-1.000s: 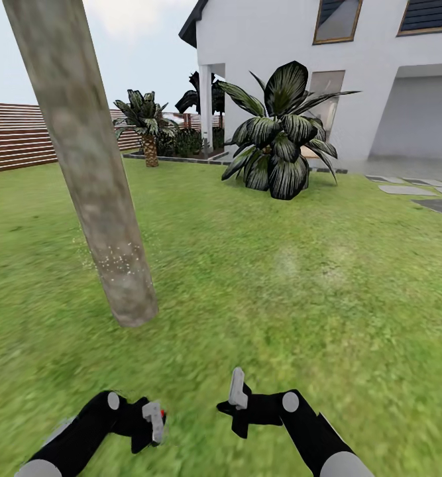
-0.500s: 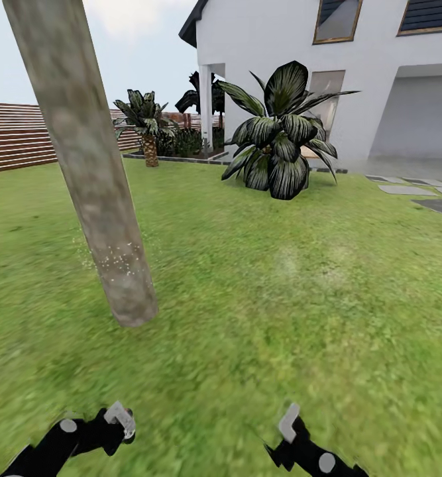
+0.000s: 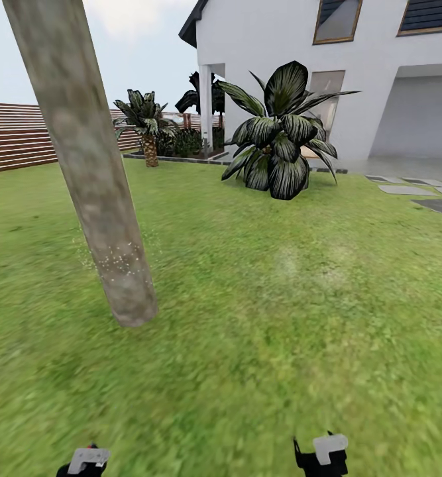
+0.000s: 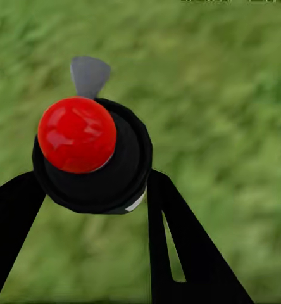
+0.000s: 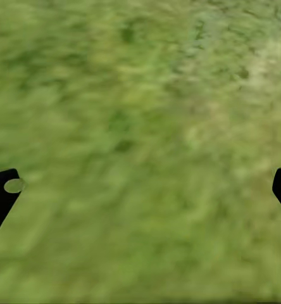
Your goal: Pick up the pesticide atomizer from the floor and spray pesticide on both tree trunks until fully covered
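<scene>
Red-capped atomizer [image 4: 90, 155] between left fingers [image 4: 178, 247]

Both arms sat low at bottom edge of head view. Left gripper [image 4: 90, 190] was clamped around black atomizer [image 4: 93, 158] with red cap. Right gripper [image 5: 140, 190] had fingers spread wide, nothing between them, pointed down.

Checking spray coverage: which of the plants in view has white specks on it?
The tree trunk nearest the robot, leaning at the left. White specks dot its lower part; the small palm and big leafy plant by the house show none.
</scene>
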Motion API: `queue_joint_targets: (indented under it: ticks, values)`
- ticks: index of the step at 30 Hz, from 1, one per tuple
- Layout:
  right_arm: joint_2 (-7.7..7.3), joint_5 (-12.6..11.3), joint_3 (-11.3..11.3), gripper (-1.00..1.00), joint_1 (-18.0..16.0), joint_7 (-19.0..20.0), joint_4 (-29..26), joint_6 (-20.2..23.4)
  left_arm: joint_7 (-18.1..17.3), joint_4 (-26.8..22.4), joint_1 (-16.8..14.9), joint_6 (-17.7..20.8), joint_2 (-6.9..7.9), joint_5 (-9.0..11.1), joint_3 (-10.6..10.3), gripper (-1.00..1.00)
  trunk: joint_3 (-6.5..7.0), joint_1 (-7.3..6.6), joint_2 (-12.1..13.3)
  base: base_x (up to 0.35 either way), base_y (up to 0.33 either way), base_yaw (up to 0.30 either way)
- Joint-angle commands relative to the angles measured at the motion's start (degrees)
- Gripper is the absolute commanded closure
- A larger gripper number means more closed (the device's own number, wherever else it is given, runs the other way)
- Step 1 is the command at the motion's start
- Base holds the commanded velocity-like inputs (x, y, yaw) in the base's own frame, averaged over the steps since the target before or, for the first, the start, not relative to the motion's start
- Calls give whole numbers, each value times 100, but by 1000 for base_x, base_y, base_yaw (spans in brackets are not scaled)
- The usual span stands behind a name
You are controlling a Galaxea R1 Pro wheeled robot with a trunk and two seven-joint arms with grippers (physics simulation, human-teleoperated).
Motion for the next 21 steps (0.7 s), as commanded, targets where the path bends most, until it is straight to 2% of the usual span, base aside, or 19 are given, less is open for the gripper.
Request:
queue_joint_targets:
  ticks: [1,3,6,9,10,11,13,14,21]
  values:
    - [0,41,27,-100,-1,-58,10,0,-35,10,-2,-15,1,78,28,100,-5,-1,-2,0,0,0]
    - [39,28,27,-100,0,-59,13,-4,-34,17,9,-20,-6,376,28,100,-5,-1,-2,0,0,0]
    - [87,12,15,-100,1,-64,16,-7,-48,19,18,-29,-1,621,28,100,-5,-1,-2,0,0,0]
    - [88,6,10,-100,5,-64,10,-7,-63,10,103,-52,4,654,28,100,-5,-1,-2,0,0,-93]
    - [88,-96,-72,-100,3,-64,7,-7,-85,13,106,-48,-4,624,21,100,-5,-1,-2,0,0,-298]
    - [84,-333,-255,-100,2,-63,6,-2,-79,17,106,-47,-12,627,20,100,-5,-1,-2,0,0,-299]
    - [77,-592,-402,-100,2,-58,6,-1,-64,19,107,-46,-22,642,20,100,-5,-1,-2,0,0,-300]
    - [75,-642,-429,-100,4,-57,6,-1,-60,19,108,-46,-24,646,20,100,-5,-1,-2,-27,0,-300]
    - [87,-739,-477,-100,5,-40,6,-6,-56,15,167,-50,-23,663,20,100,-5,-1,-2,-268,0,-300]
